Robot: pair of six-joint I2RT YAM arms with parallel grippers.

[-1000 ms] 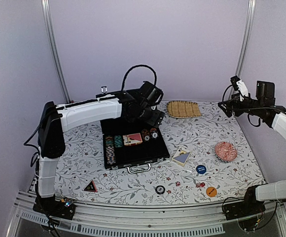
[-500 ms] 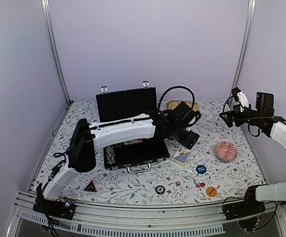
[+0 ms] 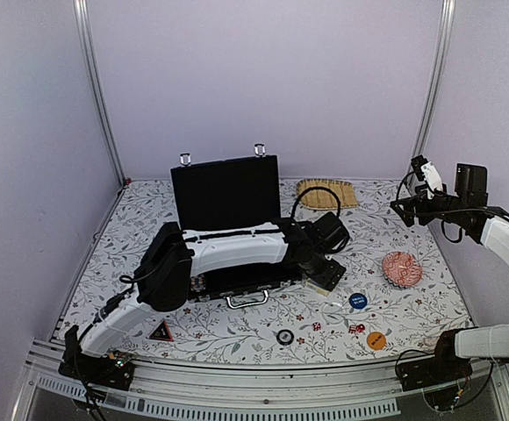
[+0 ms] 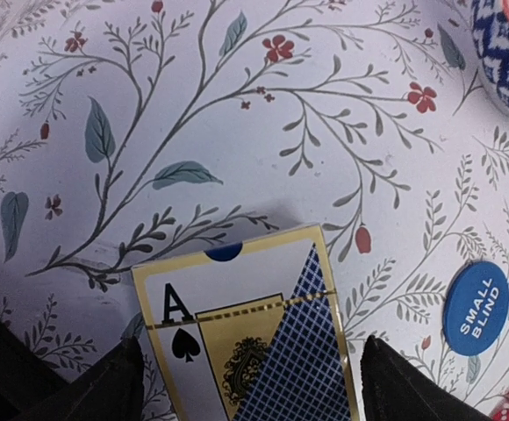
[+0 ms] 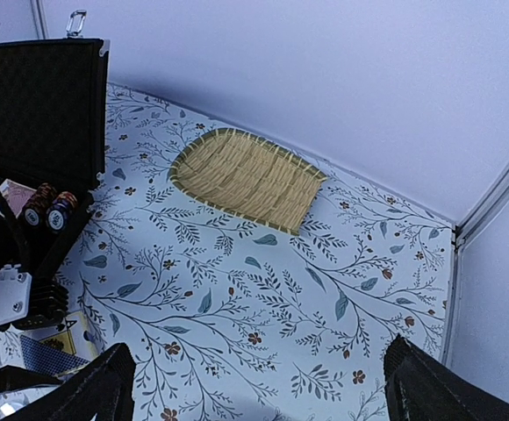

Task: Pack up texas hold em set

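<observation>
I'm on the loose card deck (image 4: 250, 338), with the case already holding some of the set. My left gripper (image 4: 253, 399) is down over it with the fingers spread wide, one on each long side of the box. It isn't held. The deck lies flat on the flowered table (image 4: 237, 105), just right of the open black briefcase (image 3: 224, 191) and near its front corner. My fingertips run off the bottom of the wrist view, so I can't tell whether the pads already brush the cardboard.

I judge the next move to be a square squeeze across the narrow width, a lift, then a carry left into the case beside the chip stacks (image 5: 48, 210).

The box is gold-edged, with an ace of spades on white and a blue lattice panel. It looks stiff and should take a firm pinch.

The blue "small blind" disc (image 4: 476, 302), orange disc (image 3: 376, 340), black disc (image 3: 285, 336) and red dice (image 3: 357, 329) are all out on the table too.

My right gripper (image 5: 259, 395) hangs high at the far right, fingers wide apart and holding nothing.
</observation>
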